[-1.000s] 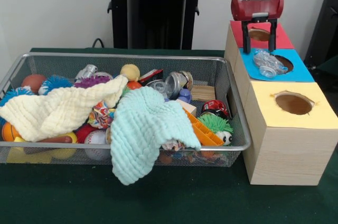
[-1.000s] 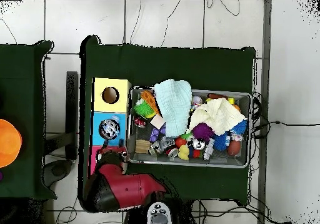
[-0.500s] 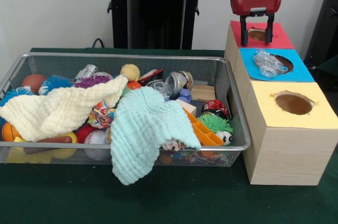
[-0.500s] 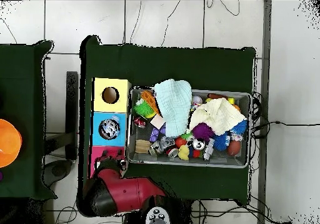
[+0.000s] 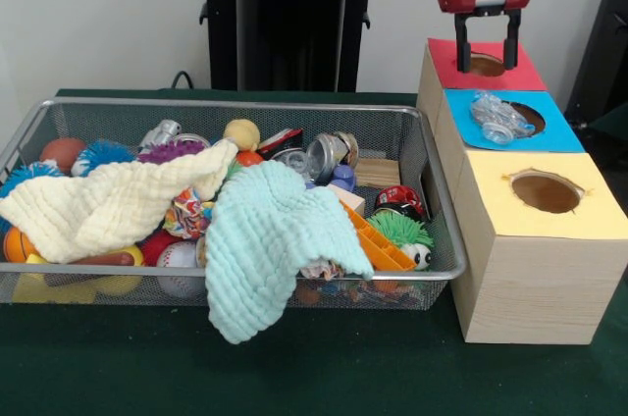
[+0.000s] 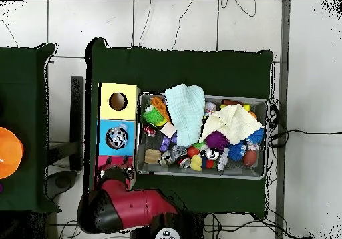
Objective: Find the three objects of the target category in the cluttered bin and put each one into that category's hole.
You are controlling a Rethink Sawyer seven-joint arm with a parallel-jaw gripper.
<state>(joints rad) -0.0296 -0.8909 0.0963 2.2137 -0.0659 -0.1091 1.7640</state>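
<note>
The next search should begin from the bin (image 5: 432, 230), where the mint cloth (image 5: 270, 239) and cream cloth (image 5: 108, 205) cover much of the clutter and would need shifting aside. A crumpled clear plastic bottle (image 5: 498, 117) sits on the blue box over its hole, not inside. The gripper (image 5: 487, 41) hangs above the red box (image 5: 525, 73), fingers parted and empty.

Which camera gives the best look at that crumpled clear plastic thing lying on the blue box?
The front view: the crumpled clear plastic lies over the blue box's hole. The overhead view shows only a pale blob there.
</note>
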